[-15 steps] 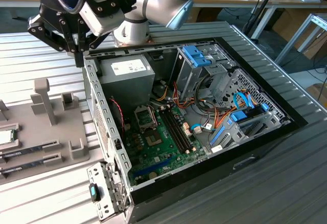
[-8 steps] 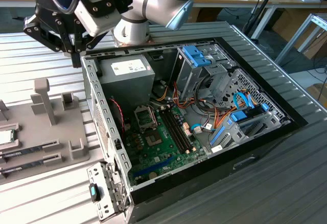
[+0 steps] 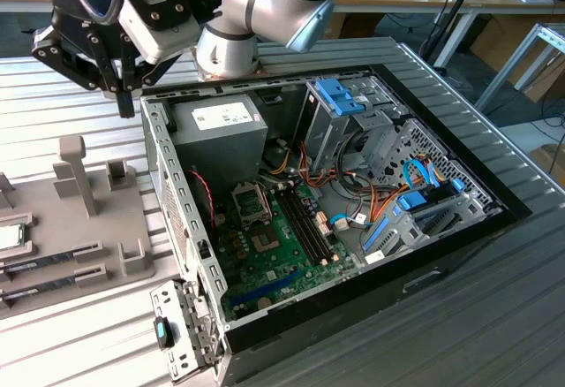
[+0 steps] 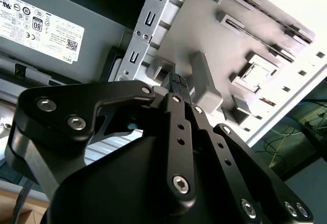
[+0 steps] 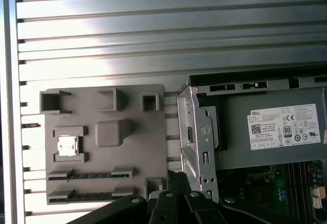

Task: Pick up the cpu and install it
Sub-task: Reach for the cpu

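Observation:
The cpu [image 3: 11, 237] is a small silver square with a green rim. It lies in a holder at the edge of the grey parts tray [image 3: 88, 254], at the exterior view's far left. It also shows as a bright square [image 5: 67, 146] in the first wrist view and as a pale square [image 4: 259, 73] in the second. My gripper [image 3: 127, 104] hangs above the tray's far end, beside the computer case's corner and well apart from the cpu. Its black fingers [image 4: 176, 81] are shut together with nothing between them. The motherboard socket [image 3: 250, 203] sits inside the case.
The open computer case [image 3: 168, 219] holds a grey power-supply box [image 3: 221, 126], blue drive brackets [image 3: 340, 95] and loose cables. Two memory sticks [image 5: 89, 175] lie in tray slots beside the cpu. Grey upright posts [image 3: 75, 175] stand on the tray. Everything rests on a ribbed metal table [image 3: 441, 316].

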You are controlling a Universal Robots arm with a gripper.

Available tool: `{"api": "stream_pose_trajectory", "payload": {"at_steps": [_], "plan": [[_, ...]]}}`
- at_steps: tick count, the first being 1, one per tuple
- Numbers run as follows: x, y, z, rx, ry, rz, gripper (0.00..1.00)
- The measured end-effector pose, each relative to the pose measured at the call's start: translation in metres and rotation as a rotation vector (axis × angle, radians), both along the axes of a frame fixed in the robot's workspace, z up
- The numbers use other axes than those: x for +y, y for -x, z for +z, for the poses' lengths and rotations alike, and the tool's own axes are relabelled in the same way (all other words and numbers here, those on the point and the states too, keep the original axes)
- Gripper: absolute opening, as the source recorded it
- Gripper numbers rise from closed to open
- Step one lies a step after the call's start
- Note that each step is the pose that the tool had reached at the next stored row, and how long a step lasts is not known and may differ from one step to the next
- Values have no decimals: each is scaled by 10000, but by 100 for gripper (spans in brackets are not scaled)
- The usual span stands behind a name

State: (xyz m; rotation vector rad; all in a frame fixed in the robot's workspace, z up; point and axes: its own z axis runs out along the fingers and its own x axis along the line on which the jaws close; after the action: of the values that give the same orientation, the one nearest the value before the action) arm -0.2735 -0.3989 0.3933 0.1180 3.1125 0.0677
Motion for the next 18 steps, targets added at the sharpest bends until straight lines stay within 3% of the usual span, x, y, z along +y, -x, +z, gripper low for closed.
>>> {"api": "stream_pose_trajectory", "payload": {"at_steps": [18], "plan": [[0,178,-2,0,0,-1,11]]}}
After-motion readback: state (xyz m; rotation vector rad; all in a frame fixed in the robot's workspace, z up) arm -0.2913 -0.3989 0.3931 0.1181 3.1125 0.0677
